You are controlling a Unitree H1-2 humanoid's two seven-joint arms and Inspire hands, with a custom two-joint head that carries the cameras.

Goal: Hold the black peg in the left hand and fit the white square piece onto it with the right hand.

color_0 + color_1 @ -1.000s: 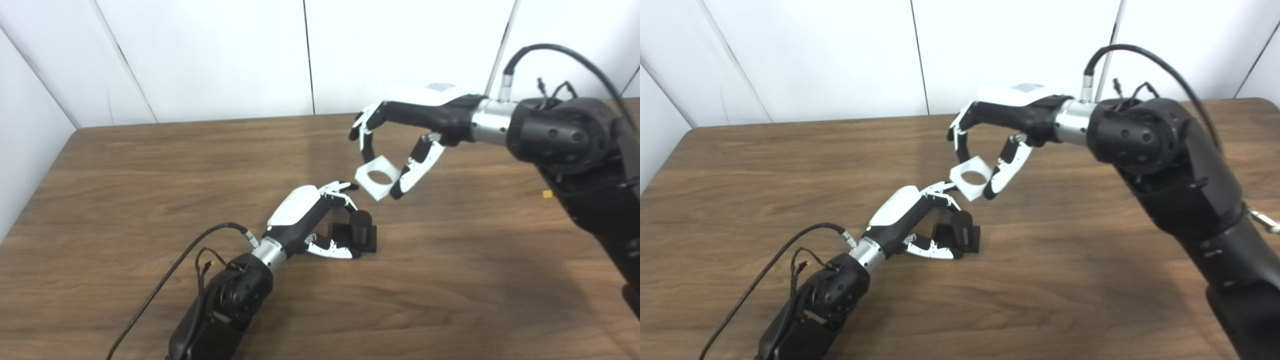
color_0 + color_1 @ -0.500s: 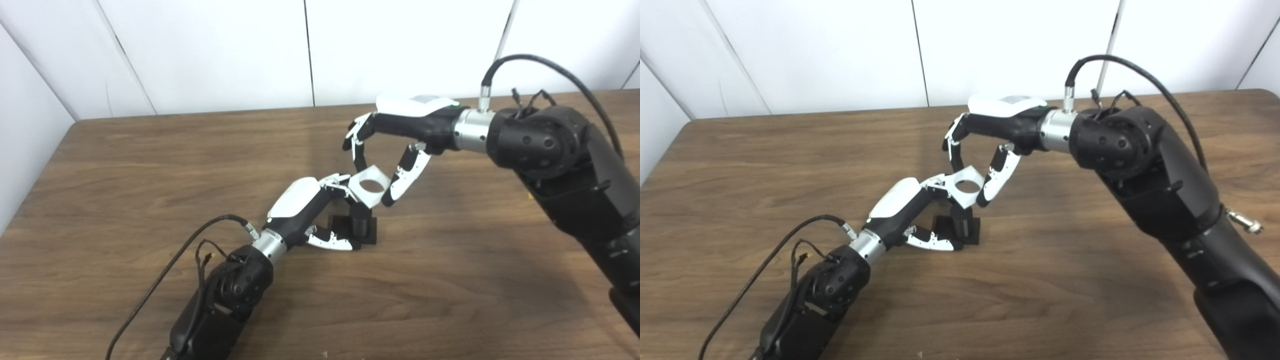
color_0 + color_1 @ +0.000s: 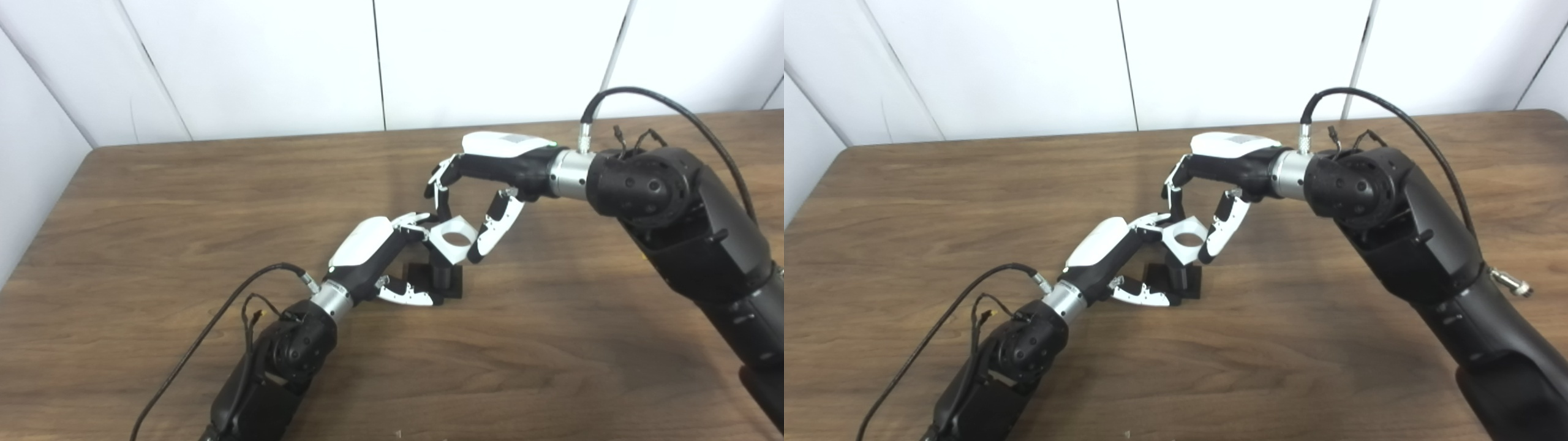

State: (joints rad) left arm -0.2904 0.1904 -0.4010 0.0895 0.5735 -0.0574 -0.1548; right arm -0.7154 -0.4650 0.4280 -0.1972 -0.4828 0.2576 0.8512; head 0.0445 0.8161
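Fitting step under way, frame centre. Right hand (image 3: 474, 205) pinching white square piece (image 3: 452, 237) between fingers and thumb, hole just above black peg (image 3: 439, 274), slightly tilted; seated or not, cannot tell. Left hand (image 3: 383, 260) part open at peg's base, fingertips touching the piece's left edge. Next, probably: level the piece, centre hole, press straight down. Crowded on the left of the peg; open table (image 3: 551, 343) lower right for retreat.

right robot hand (image 3: 474, 202) lowered white square piece (image 3: 452, 236) over black peg (image 3: 439, 274)
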